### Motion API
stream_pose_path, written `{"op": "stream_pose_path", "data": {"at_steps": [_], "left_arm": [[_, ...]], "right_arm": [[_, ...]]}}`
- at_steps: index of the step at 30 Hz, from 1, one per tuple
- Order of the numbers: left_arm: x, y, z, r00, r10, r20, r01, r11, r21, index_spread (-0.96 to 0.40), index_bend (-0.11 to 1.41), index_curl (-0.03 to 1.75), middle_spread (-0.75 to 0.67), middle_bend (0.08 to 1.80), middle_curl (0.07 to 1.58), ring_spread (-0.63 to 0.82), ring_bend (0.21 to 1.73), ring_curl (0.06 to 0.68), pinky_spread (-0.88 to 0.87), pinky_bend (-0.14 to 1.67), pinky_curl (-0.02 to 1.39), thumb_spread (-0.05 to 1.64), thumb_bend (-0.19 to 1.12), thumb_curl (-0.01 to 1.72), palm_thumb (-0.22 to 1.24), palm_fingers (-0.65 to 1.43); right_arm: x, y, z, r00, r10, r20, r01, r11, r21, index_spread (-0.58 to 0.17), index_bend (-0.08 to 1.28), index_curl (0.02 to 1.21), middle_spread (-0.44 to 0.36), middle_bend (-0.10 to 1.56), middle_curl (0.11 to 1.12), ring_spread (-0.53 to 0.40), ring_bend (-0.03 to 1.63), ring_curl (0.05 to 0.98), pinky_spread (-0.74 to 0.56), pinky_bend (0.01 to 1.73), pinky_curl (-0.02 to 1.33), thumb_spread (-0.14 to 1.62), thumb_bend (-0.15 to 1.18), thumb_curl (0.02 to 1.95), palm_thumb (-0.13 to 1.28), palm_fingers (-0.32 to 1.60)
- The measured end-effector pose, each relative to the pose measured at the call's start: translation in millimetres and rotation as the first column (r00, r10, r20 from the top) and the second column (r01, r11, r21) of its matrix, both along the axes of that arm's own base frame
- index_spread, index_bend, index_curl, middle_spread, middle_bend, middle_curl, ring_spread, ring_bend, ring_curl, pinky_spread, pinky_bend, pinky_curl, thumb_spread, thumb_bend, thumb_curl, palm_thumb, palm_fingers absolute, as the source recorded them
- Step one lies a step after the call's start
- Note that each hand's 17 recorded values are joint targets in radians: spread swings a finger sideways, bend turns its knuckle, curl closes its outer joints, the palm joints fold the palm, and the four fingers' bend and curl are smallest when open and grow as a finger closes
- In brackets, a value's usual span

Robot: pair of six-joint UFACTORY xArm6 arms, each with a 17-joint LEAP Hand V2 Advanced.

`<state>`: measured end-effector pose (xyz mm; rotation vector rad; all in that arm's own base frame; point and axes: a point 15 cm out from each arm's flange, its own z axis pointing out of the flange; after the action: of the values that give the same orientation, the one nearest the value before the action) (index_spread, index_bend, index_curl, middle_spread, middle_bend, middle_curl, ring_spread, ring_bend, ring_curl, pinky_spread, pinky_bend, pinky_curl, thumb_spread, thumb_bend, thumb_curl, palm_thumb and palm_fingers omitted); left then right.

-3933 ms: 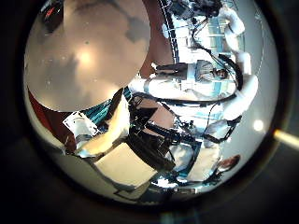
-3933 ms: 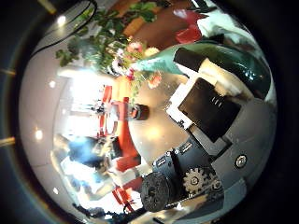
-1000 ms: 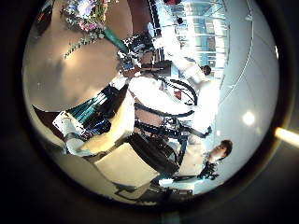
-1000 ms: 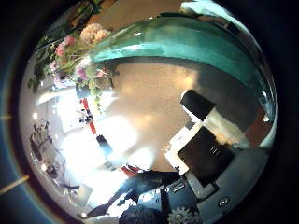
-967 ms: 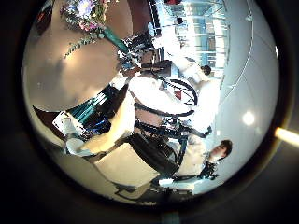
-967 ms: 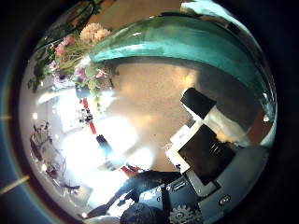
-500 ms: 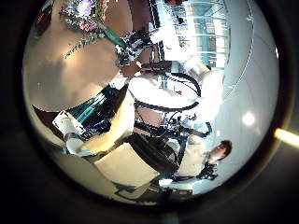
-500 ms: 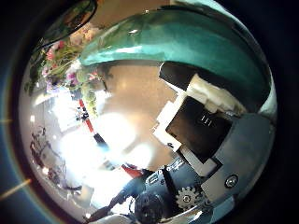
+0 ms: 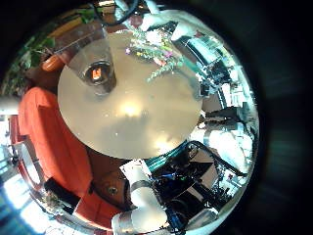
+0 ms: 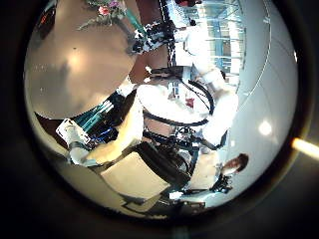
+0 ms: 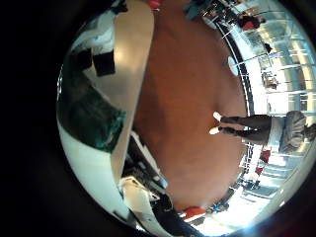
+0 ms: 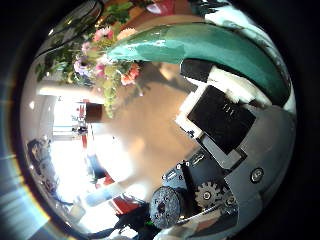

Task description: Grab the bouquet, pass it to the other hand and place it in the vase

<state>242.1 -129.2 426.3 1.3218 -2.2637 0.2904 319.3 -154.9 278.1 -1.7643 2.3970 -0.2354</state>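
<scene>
Vase (image 9: pixel 98 67): one clear glass vessel, tall, with a wide flaring mouth. It stands upright on the table (image 9: pixel 137 117), towards its edge. What is in it cannot be made out; a bright orange patch shows through the glass at its base.

Table: round, with a smooth, plain top that reflects the room light at its centre.

Bouquet (image 12: pixel 100 65): small mixed blooms with leafy sprigs, loose and uneven at the head. The stems are gathered in a smooth, glossy wrap (image 12: pixel 200 45) that tapers like a cone away from the flowers. The bouquet is outside the vase and clear of the table top. In the left little finger side palm view it appears near the table's far rim (image 9: pixel 155 47), apart from the vase.

Right hand (image 12: pixel 225 120): closed round the wrap. In its thumb side palm view a blocky finger lies directly against the wrap's underside, with the flower head projecting well beyond the fingers. In its little finger side palm view the wrap (image 11: pixel 89 114) fills the space next to the palm. The left thumb side palm view shows the same hold from a distance: the right hand (image 10: pixel 158 35) at the narrow end, blooms pointing away from it.

Left hand (image 10: pixel 120 149): fingers loosely extended, holding nothing. It is well apart from the bouquet, with its palm turned towards the table and the right hand.
</scene>
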Motion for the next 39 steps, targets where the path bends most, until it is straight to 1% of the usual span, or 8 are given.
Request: {"op": "stream_pose_path", "data": {"at_steps": [5, 9, 15, 20, 23, 26, 30, 39], "left_arm": [[2.3, -2.6, 7.1, 1.000, 0.012, 0.012, -0.012, 1.000, -0.011, 0.11, 0.20, 0.45, 0.33, 0.20, 0.37, 0.48, 0.47, 0.172, 0.46, 0.17, 0.21, 1.14, -0.02, 0.34, 0.40, 0.27], [6.3, -5.6, 9.3, 1.000, 0.024, 0.006, -0.024, 0.999, -0.022, 0.11, 0.20, 0.45, 0.33, 0.20, 0.37, 0.48, 0.47, 0.172, 0.46, 0.17, 0.21, 1.14, -0.02, 0.34, 0.40, 0.27], [15.4, -7.9, 11.1, 0.998, 0.059, -0.020, -0.060, 0.996, -0.073, 0.11, 0.20, 0.45, 0.33, 0.21, 0.37, 0.48, 0.48, 0.173, 0.46, 0.17, 0.21, 1.14, -0.02, 0.34, 0.40, 0.27], [26.0, -15.5, 23.0, 0.994, 0.100, -0.039, -0.105, 0.978, -0.179, 0.11, 0.20, 0.45, 0.32, 0.22, 0.37, 0.48, 0.49, 0.174, 0.46, 0.17, 0.21, 1.15, -0.03, 0.33, 0.37, 0.28], [33.9, -25.7, 35.8, 0.992, 0.115, -0.053, -0.125, 0.955, -0.267, 0.11, 0.20, 0.45, 0.32, 0.22, 0.38, 0.47, 0.49, 0.175, 0.46, 0.17, 0.21, 1.15, -0.03, 0.32, 0.34, 0.28], [42.5, -38.5, 50.7, 0.991, 0.115, -0.070, -0.133, 0.920, -0.369, 0.11, 0.19, 0.45, 0.32, 0.22, 0.37, 0.47, 0.49, 0.174, 0.45, 0.17, 0.21, 1.15, -0.03, 0.32, 0.32, 0.29], [53.7, -51.8, 76.1, 0.990, 0.116, -0.078, -0.140, 0.850, -0.507, 0.13, 0.18, 0.44, 0.33, 0.22, 0.38, 0.47, 0.50, 0.176, 0.45, 0.18, 0.22, 1.13, -0.03, 0.32, 0.29, 0.28], [73.7, -62.9, 126.9, 0.988, 0.116, -0.103, -0.155, 0.676, -0.721, 0.14, 0.17, 0.41, 0.33, 0.22, 0.38, 0.48, 0.52, 0.178, 0.45, 0.19, 0.23, 1.06, -0.03, 0.32, 0.26, 0.25]], "right_arm": [[16.7, 25.4, 45.5, 0.992, 0.035, 0.118, -0.047, 0.993, 0.107, -0.299, 1.12, 0.97, -0.159, 1.33, 0.85, -0.204, 1.44, 0.692, -0.19, 1.37, 0.67, 0.82, 0.03, 0.82, 1.15, 1.15], [25.9, 38.7, 97.1, 0.970, 0.036, 0.239, -0.090, 0.972, 0.217, -0.278, 1.15, 0.97, -0.148, 1.35, 0.84, -0.199, 1.45, 0.699, -0.19, 1.36, 0.70, 0.82, 0.03, 0.86, 1.16, 1.14], [33.8, 60.7, 157.0, 0.919, -0.025, 0.394, -0.156, 0.894, 0.421, -0.256, 1.16, 0.95, -0.137, 1.36, 0.82, -0.193, 1.45, 0.703, -0.18, 1.34, 0.73, 0.82, 0.02, 0.93, 1.16, 1.14], [32.2, 87.6, 195.0, 0.877, -0.064, 0.477, -0.278, 0.742, 0.611, -0.244, 1.17, 0.94, -0.132, 1.37, 0.81, -0.191, 1.45, 0.705, -0.18, 1.32, 0.76, 0.81, 0.01, 0.97, 1.16, 1.14], [27.0, 110.6, 213.9, 0.862, -0.051, 0.505, -0.381, 0.594, 0.709, -0.239, 1.17, 0.93, -0.130, 1.38, 0.80, -0.190, 1.46, 0.707, -0.18, 1.31, 0.78, 0.81, 0.01, 1.00, 1.15, 1.14], [20.8, 130.5, 232.6, 0.842, -0.041, 0.538, -0.464, 0.455, 0.760, -0.234, 1.18, 0.93, -0.128, 1.38, 0.80, -0.190, 1.46, 0.708, -0.19, 1.30, 0.80, 0.82, 0.00, 1.03, 1.15, 1.14], [8.6, 153.0, 240.0, 0.837, -0.007, 0.547, -0.516, 0.321, 0.794, -0.230, 1.18, 0.92, -0.127, 1.39, 0.79, -0.190, 1.46, 0.709, -0.19, 1.29, 0.82, 0.82, 0.00, 1.06, 1.14, 1.14], [-8.0, 230.5, 228.5, 0.818, 0.180, 0.546, -0.571, 0.156, 0.806, -0.224, 1.19, 0.91, -0.116, 1.40, 0.78, -0.190, 1.46, 0.709, -0.19, 1.27, 0.86, 0.83, 0.00, 1.12, 1.14, 1.14]]}}
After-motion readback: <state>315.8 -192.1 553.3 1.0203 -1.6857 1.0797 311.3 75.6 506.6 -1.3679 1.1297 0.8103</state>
